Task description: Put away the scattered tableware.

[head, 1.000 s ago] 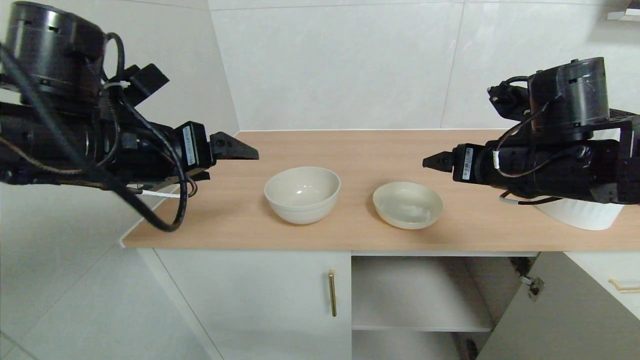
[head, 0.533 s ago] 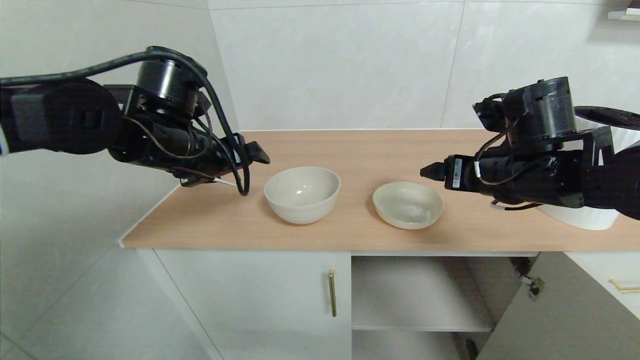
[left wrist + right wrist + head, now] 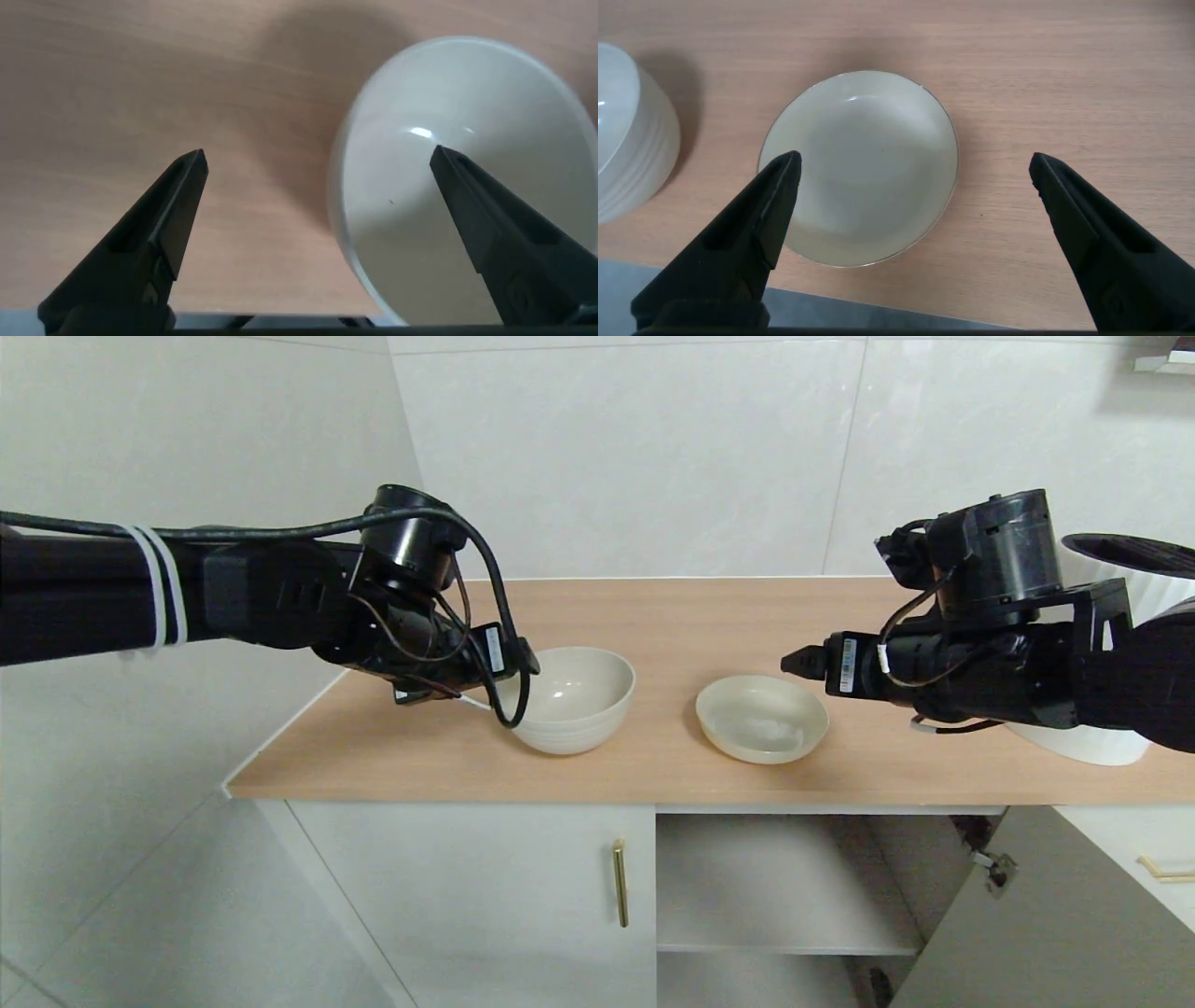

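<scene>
1. The left pincer (image 3: 318,154) is standing wide open. One finger is hanging over the inside of the bowl (image 3: 467,187) and the other over bare counter (image 3: 140,75), with the bowl's near rim between them. Whether either finger is touching the bowl is hard to tell.
2. In the head view, the left pincer (image 3: 523,663) is sitting at the bowl's (image 3: 565,700) 9 o'clock rim, its tips partly hidden behind a looping cable (image 3: 504,616).
3. The left arm is stretching in level from 9 o'clock, wrist dipping slightly.
4. The right pincer (image 3: 913,159) is also spreading wide, holding nothing, with the shallow dish (image 3: 859,168) lying below and between its fingers.
5. In the head view, the right pincer (image 3: 792,663) is showing edge-on, hovering near the dish's (image 3: 761,719) 1 o'clock rim.
6. The right arm is reaching in level from 3 o'clock, covering most of a white ribbed container (image 3: 1092,742).
7. The bowl is resting at 9 o'clock of the dish, apart from it.
8. Under the counter (image 3: 672,616), a cupboard (image 3: 775,887) is standing open.
</scene>
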Motion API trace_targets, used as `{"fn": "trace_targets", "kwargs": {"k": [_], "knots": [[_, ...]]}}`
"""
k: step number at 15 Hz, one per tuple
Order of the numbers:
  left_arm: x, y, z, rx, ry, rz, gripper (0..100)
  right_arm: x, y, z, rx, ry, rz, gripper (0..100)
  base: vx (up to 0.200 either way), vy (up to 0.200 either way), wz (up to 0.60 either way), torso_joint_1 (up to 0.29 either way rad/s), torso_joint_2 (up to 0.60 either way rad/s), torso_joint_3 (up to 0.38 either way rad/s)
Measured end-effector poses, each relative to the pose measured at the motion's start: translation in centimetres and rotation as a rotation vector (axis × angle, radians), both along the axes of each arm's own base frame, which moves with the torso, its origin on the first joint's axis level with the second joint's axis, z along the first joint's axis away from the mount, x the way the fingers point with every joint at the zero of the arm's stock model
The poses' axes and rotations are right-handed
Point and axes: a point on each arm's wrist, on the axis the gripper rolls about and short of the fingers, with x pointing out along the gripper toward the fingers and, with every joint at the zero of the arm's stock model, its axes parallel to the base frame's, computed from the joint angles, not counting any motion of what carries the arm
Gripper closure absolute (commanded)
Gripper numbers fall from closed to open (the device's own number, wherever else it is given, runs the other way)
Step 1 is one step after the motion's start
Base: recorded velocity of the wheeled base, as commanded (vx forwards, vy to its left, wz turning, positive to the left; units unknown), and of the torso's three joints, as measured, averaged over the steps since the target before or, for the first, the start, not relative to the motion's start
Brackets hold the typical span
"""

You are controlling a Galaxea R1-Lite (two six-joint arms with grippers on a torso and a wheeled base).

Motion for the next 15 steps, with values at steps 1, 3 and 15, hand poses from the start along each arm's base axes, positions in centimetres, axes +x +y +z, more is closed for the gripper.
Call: {"fn": "trace_targets", "kwargs": {"k": [1,3,15], "knots": [[0.2,-0.1,-0.3,0.003,0.008,0.0,0,0.0,0.0,0.0,0.0,0.0,0.0,0,0.0,0.0,0.0,0.0,0.0,0.0],[0.6,-0.3,-0.8,0.006,0.017,-0.001,100,0.0,0.0,0.0,0.0,0.001,0.0,0,0.0,0.0,0.0,0.0,0.0,0.0],[-2.9,0.6,3.0,-0.03,-0.06,-0.014,100,0.6,0.2,-1.0,-0.047,0.044,-0.024,0,0.0,0.0,0.0,0.0,0.0,0.0]]}}
